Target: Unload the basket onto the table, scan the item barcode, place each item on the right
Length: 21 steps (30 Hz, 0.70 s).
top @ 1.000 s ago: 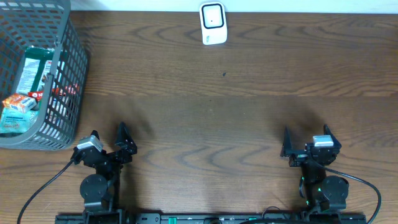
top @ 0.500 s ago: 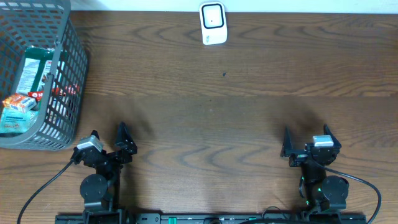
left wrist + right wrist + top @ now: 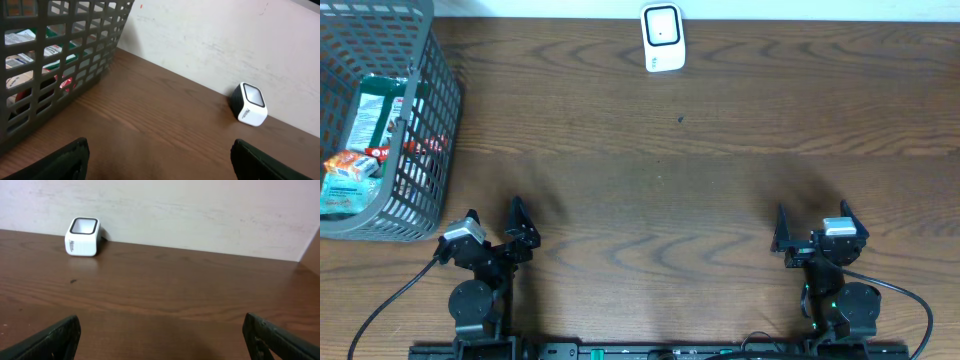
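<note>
Several packaged items lie in a grey mesh basket at the far left; through its wall the left wrist view shows the packets. A small white scanner stands at the table's back edge, also seen in the left wrist view and the right wrist view. My left gripper rests near the front left, open and holding nothing. At the front right, my right gripper is open with only bare wood between its fingers.
A brown wooden table spans the view, with a pale wall behind the scanner. The basket stands just beyond and left of my left gripper.
</note>
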Tool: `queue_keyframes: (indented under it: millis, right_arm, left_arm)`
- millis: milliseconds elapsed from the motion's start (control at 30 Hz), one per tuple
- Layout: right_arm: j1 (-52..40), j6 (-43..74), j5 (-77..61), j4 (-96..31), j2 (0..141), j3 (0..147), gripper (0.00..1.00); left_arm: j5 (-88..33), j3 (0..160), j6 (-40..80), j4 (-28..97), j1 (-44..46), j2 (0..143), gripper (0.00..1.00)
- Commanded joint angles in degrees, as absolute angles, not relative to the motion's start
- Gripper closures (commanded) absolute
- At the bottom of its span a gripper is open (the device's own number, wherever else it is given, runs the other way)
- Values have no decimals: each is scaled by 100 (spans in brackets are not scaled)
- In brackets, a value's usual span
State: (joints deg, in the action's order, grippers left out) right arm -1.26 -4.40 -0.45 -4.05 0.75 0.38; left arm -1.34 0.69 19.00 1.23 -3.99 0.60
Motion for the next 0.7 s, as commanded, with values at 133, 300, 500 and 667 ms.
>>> queue_keyframes:
  millis: [133, 300, 500, 667]
  right_arm:
    - [-32, -478, -12, -429, 102, 32, 1]
    - [-32, -478, -12, -429, 102, 32, 1]
    - [-32, -478, -12, -429, 102, 32, 1]
    - [-32, -478, -12, -429, 102, 32, 1]
  left_arm:
    - [-38, 23, 1780, 405, -377, 23, 12]
    - [-38, 23, 1782, 405, -377, 23, 12]
    - [-209, 78, 1780, 298, -377, 23, 12]
    - [-423, 613, 1780, 624, -377, 34, 12]
